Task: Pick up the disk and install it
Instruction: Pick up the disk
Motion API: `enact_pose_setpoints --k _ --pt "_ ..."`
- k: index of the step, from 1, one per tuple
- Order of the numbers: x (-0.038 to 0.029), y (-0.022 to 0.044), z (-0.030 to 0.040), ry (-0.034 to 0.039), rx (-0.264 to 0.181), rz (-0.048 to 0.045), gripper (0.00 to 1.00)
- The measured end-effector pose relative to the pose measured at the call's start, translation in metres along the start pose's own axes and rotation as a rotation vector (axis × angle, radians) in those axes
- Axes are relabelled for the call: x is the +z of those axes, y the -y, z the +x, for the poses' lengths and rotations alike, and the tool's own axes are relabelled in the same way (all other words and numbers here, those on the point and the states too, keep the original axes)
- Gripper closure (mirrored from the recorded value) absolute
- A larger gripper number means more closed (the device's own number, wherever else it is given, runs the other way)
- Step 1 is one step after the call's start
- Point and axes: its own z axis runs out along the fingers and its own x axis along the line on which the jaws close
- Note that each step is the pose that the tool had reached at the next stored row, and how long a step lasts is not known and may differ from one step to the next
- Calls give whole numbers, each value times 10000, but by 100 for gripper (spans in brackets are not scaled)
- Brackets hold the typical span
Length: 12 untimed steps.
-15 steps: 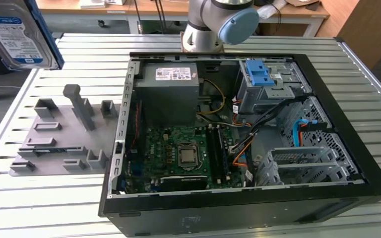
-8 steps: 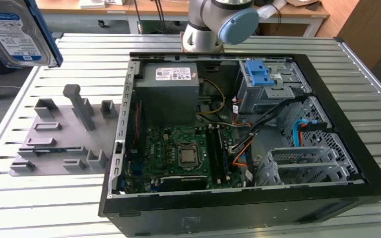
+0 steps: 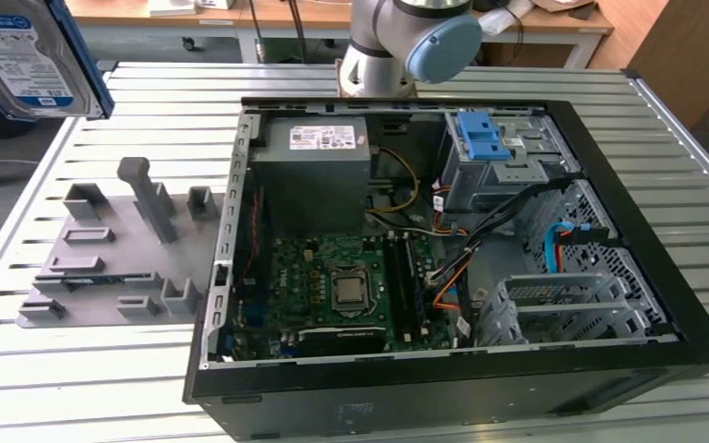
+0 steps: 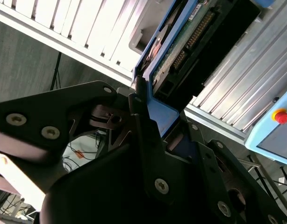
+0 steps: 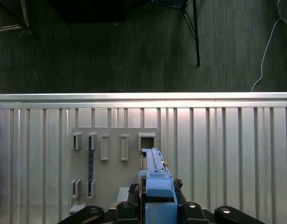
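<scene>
Disk (image 3: 29,55) gripped by claw (image 4: 167,126), clear of the bench (image 3: 145,88)

Disk is seen at the upper corner on the exterior view's left, raised above the slatted metal bench and tilted, its white-and-blue label facing the camera. It is cut off by the picture edge there. In both wrist views the claw is clenched on the disk's blue frame: black fingers (image 4: 142,121) are pressed against either side of the blue plastic. The disk's circuit-board underside is shown in the second wrist view. In the first wrist view the disk (image 5: 154,170) is seen edge-on, held over the grey holder plate (image 5: 113,163).

The holder plate (image 3: 108,249) lies flat on the bench, just beside the open computer case (image 3: 601,166), on the exterior view's left of it. Inside the case, a motherboard (image 3: 330,277), a power supply (image 3: 318,152) and a grey metal drive bay (image 3: 539,161) topped by a blue latch piece (image 3: 484,138) are noted. The arm's base (image 3: 398,41) stands behind the case.
</scene>
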Motion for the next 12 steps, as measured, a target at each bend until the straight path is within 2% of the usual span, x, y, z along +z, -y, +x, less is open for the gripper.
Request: enact_pose_setpoints --k 12 --pt "-145 -2 -2 0 0 0 64"
